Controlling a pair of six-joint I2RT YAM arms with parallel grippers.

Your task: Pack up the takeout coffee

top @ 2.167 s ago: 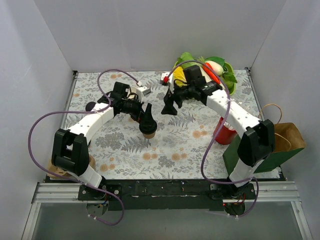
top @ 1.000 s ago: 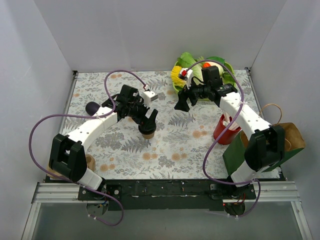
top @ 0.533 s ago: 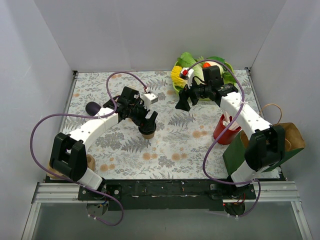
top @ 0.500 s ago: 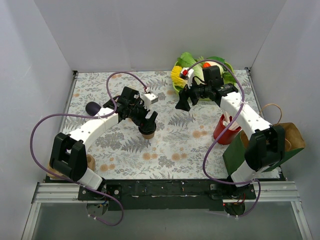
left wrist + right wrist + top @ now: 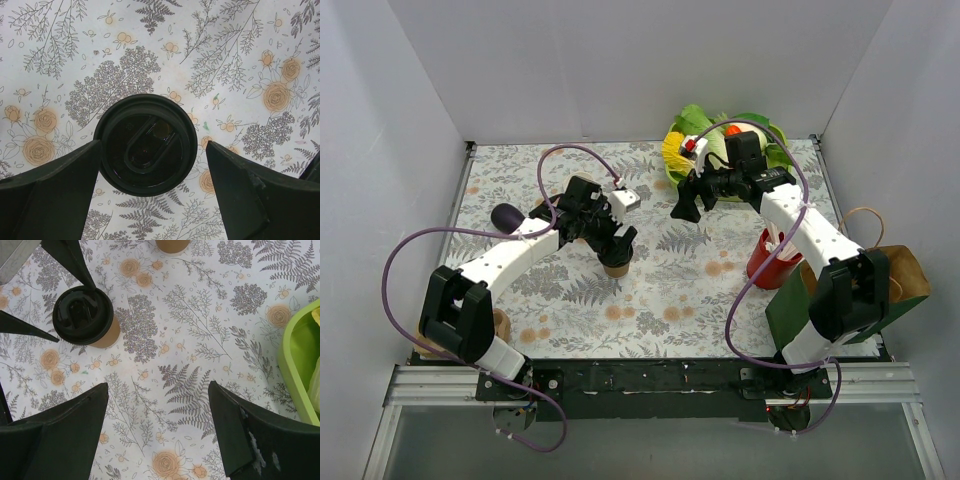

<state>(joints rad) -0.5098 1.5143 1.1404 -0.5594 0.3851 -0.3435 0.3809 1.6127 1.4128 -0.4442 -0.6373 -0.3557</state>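
The takeout coffee is a tan paper cup (image 5: 615, 267) with a black lid (image 5: 145, 144), standing upright on the floral table mat. My left gripper (image 5: 616, 243) is open right above it. In the left wrist view its gripper (image 5: 153, 145) has one finger on each side of the lid, with a small gap at the left finger and a wider gap at the right. My right gripper (image 5: 684, 206) is open and empty, hovering to the right of the cup. The right wrist view shows the cup (image 5: 89, 318) at upper left, away from this gripper (image 5: 157, 386).
A green bowl (image 5: 672, 152) of vegetables stands at the back right, with its rim in the right wrist view (image 5: 300, 370). A red cup of straws (image 5: 768, 260) and a green and brown paper bag (image 5: 875, 292) stand at the right. Tan cups (image 5: 498, 322) and a dark round object (image 5: 505, 215) are at the left.
My left gripper has turned, closed slightly and come down around the lidded cup, which shifted slightly. My right arm drew back toward the green bowl and has held still for the last second.
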